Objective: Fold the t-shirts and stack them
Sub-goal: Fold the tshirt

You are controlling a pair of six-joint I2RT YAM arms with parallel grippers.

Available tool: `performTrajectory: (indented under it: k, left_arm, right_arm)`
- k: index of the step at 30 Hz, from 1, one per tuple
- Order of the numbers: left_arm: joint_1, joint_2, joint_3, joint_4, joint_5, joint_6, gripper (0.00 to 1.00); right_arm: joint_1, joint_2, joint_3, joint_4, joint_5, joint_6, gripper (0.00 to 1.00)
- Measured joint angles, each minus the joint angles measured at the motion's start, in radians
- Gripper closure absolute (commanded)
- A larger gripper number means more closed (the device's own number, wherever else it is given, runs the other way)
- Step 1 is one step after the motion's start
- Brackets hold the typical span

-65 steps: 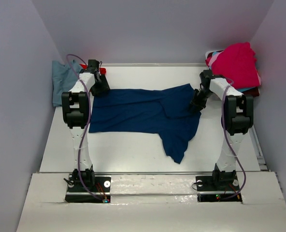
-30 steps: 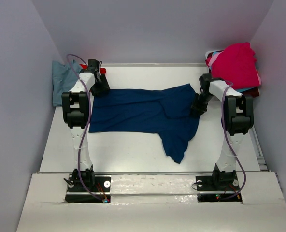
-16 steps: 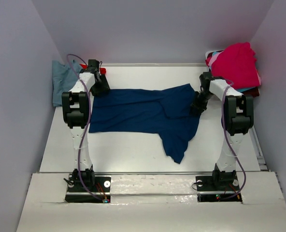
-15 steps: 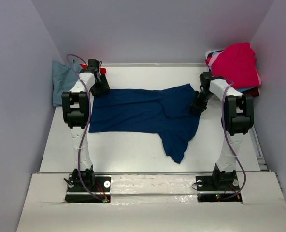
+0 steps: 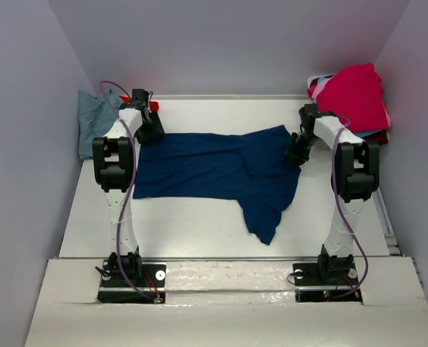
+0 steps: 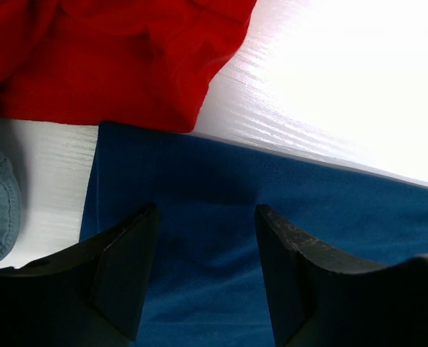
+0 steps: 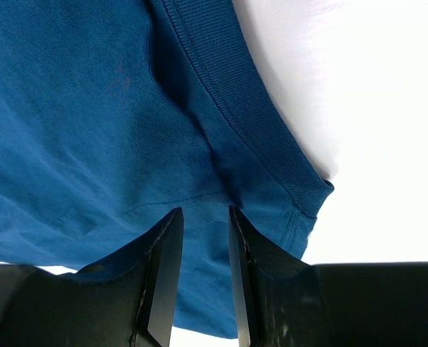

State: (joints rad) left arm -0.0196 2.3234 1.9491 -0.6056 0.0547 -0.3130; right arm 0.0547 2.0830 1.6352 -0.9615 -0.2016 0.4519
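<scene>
Right gripper [image 5: 295, 153] has edged leftward over the navy t-shirt [image 5: 207, 166]'s right end, jaws slightly parted and holding nothing; left gripper [image 5: 152, 134] gapes over its left corner.

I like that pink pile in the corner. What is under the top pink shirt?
Under the pink shirt, only thin edges of other clothes peek out: a bluish strip at its near side. The rest is covered, so I cannot count them.
</scene>
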Motion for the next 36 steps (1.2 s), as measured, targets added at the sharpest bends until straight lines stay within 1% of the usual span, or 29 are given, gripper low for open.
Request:
performTrajectory:
  k: [32,35,36]
  left_arm:
    - [0.002,0.000,0.000,0.000,0.002,0.001,0.32]
    - [0.002,0.000,0.000,0.000,0.002,0.001,0.32]
    - [0.002,0.000,0.000,0.000,0.002,0.001,0.32]
  right_arm:
    - [0.000,0.021,-0.048,0.004,-0.005,-0.003,0.62]
    - [0.000,0.021,-0.048,0.005,-0.005,-0.003,0.64]
    - [0.000,0.021,-0.048,0.005,-0.005,-0.003,0.72]
